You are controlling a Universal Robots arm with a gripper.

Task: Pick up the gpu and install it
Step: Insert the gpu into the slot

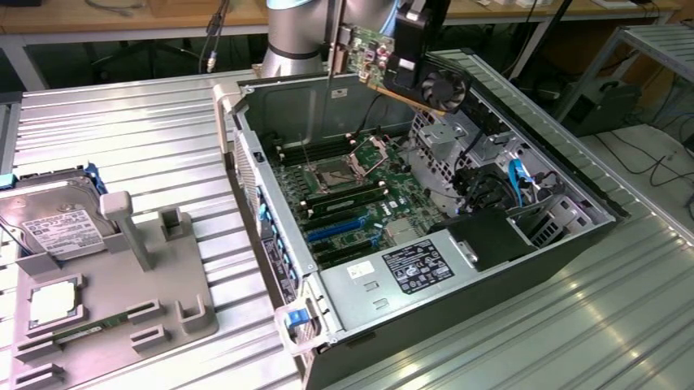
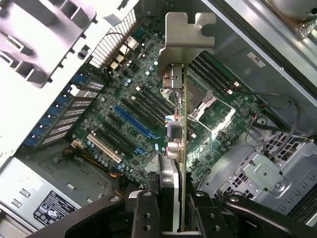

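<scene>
Closest to your wrist camera, the gripper (image 2: 173, 203) has its dark fingers (image 2: 146, 201) clenched on the gpu (image 2: 181, 124), one on each face, with the card standing on edge between them. The pick is done, and you're in the carry part of the install. In the exterior view the gpu (image 1: 418, 77) hangs in the air above the far end of the open computer case (image 1: 586, 191), above its rim and touching nothing, just beside the arm (image 1: 298, 32).

The card's long axis runs away from the fingers. The silver bracket (image 2: 185, 34) is at the far end and the fan (image 1: 444, 85) is at the gripped end. From outside, the bracket end faces the exterior view's left, toward the case's rear wall, and the card slopes down toward the exterior view's right.

The motherboard (image 2: 124, 109) lies well below, with its blue slot (image 2: 134, 121) bare. By my reading, seating the card calls for three things: bring its long edge parallel to a slot, line the bracket up against the rear wall, and keep it upright on the way down. From your wrist view the card's line seems skewed from the slots, though perspective may exaggerate that.

The hard drive (image 1: 54, 223) sits in the grey fixture (image 1: 162, 301) at the bench's (image 1: 130, 130) near corner, well apart.
</scene>
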